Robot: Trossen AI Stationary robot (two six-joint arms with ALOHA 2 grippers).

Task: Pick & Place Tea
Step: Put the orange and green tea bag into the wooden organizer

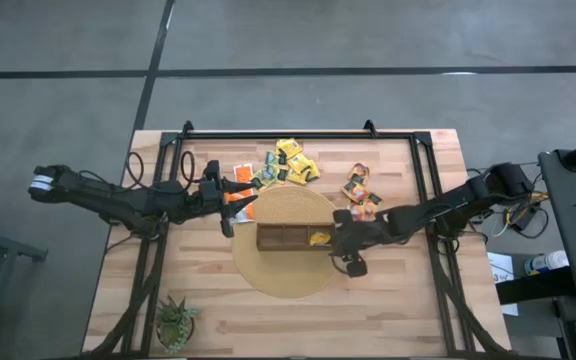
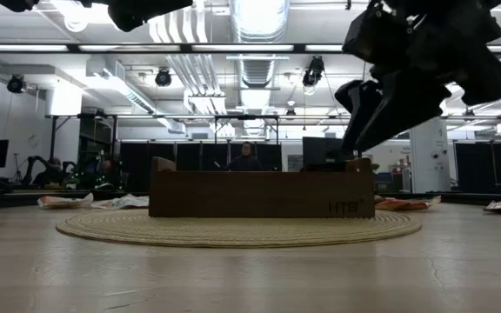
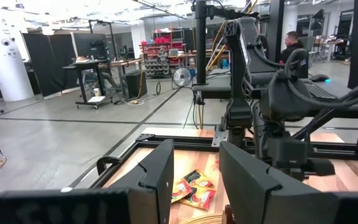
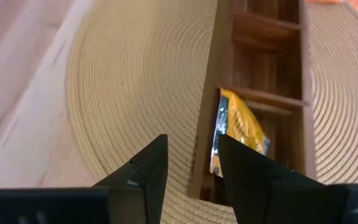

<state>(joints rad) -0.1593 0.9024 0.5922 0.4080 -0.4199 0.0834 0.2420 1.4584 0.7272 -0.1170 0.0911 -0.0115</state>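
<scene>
Long dark-brown compartmented wooden box [image 1: 293, 237] is centred on round woven straw mat [image 1: 286, 275]; yellow tea sachet [image 1: 319, 238] is lodged in its right end compartment (others scattered behind the mat).

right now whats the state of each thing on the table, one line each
brown box: open-topped, lying on the round mat, one yellow tea sachet in its end compartment, the other compartments look empty
round woven mat: flat under the box
loose tea sachets: scattered flat on the table beyond the mat
potted plant: upright at the table's near corner
left tool: open, empty, at the mat's edge
right tool: open, empty, over the box's end
</scene>
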